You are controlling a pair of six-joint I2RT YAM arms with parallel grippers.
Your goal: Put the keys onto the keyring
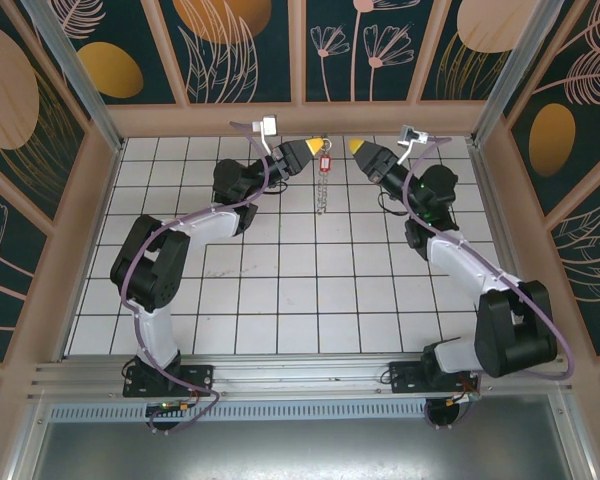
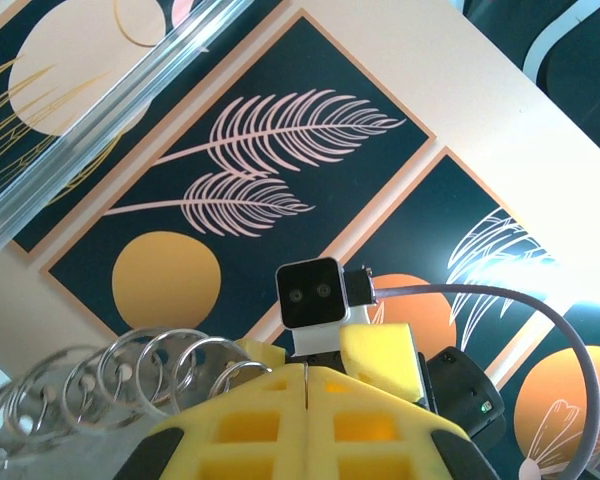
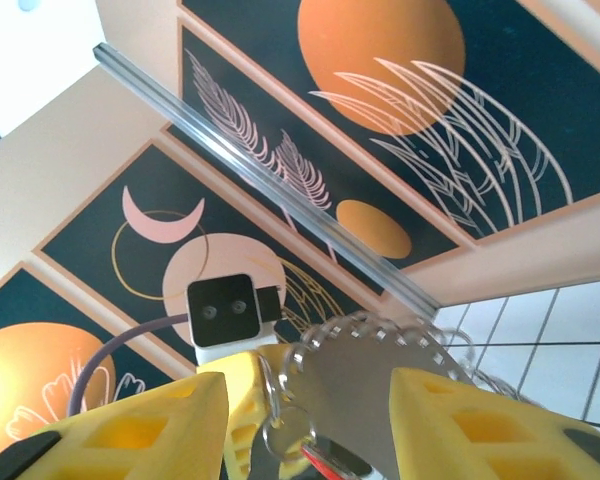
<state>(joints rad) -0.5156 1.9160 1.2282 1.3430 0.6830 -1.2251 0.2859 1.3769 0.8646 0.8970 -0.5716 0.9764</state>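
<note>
Seen from above, the left gripper and right gripper face each other over the far tiles. The red-headed key sits in the gap between them, and the keyring dangles below it, off the table.

From the left wrist, the left gripper has its yellow pads pressed together. Coils of the keyring fan out just beside them, so it appears to be pinching the ring, though the contact itself is hidden.

From the right wrist, the right gripper stands spread, gripping nothing. The keyring and the key hang beyond its fingertips.

The thin loop looks to rest on one narrow pinch, and a nudge from the right fingers could twist it loose and drop everything onto the tiles. If those fingers close now they will catch only air. With the tips this near, a small overshoot could knock pad against pad.
</note>
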